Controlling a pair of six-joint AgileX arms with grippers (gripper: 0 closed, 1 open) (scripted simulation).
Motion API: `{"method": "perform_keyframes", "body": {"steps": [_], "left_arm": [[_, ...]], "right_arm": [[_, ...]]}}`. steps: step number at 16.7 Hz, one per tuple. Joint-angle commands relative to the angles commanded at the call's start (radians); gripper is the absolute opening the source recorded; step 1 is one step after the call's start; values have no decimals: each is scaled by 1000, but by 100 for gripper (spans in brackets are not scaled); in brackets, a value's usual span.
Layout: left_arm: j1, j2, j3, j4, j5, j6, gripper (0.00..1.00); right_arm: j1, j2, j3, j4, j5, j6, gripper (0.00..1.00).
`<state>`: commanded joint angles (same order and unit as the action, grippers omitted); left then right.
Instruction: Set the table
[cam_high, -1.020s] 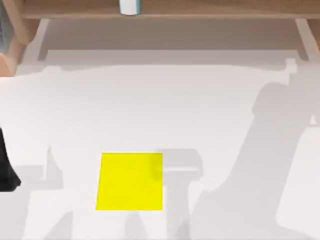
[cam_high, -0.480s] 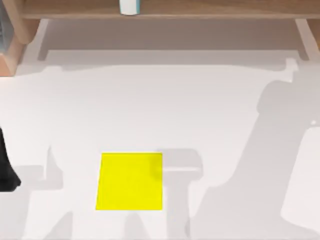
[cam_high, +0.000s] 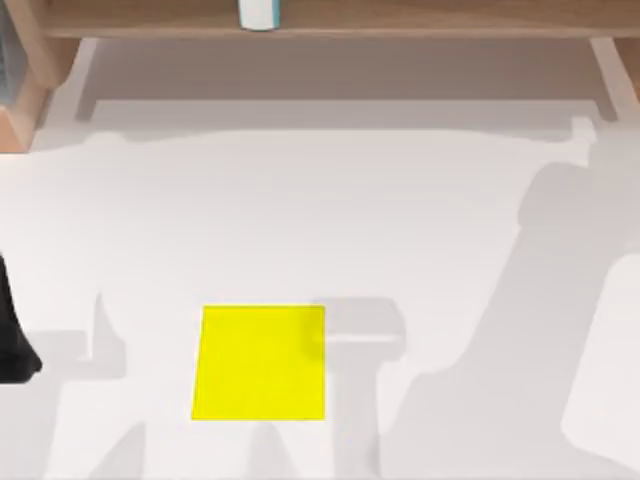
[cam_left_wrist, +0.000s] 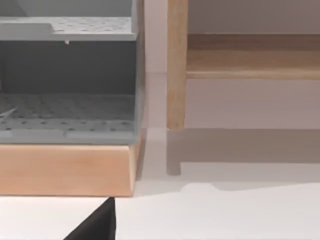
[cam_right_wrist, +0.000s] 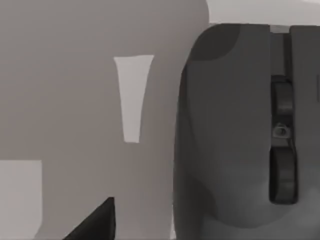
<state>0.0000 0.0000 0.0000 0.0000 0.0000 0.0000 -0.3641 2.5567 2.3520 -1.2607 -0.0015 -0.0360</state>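
**Yellow mat alone on wide white tabletop**

The tabletop (cam_high: 300, 220) spans the whole top view, a yellow mat (cam_high: 260, 362) lying near its front. A wooden shelf (cam_high: 330, 20) with a white cup (cam_high: 257, 13) lines the far edge. How far either claw is open cannot be told.

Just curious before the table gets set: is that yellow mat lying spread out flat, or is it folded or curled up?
Spread flat. In the top view the yellow mat shows as one even square with straight edges, lying on the white table, no fold or raised corner visible.
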Motion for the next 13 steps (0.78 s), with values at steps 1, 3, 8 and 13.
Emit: {"method": "perform_keyframes", "body": {"steps": [1,3,8,13], "left_arm": [[0,0,0,0,0,0,100],[0,0,0,0,0,0,100],[0,0,0,0,0,0,100],[0,0,0,0,0,0,100]], "right_arm": [[0,-1,-5,4,0,0,100],[-1,-3,-15,12,-1,-1,100],[-1,6,-28,39,2,1,100],[3,34,-36,69,2,3,100]]}}
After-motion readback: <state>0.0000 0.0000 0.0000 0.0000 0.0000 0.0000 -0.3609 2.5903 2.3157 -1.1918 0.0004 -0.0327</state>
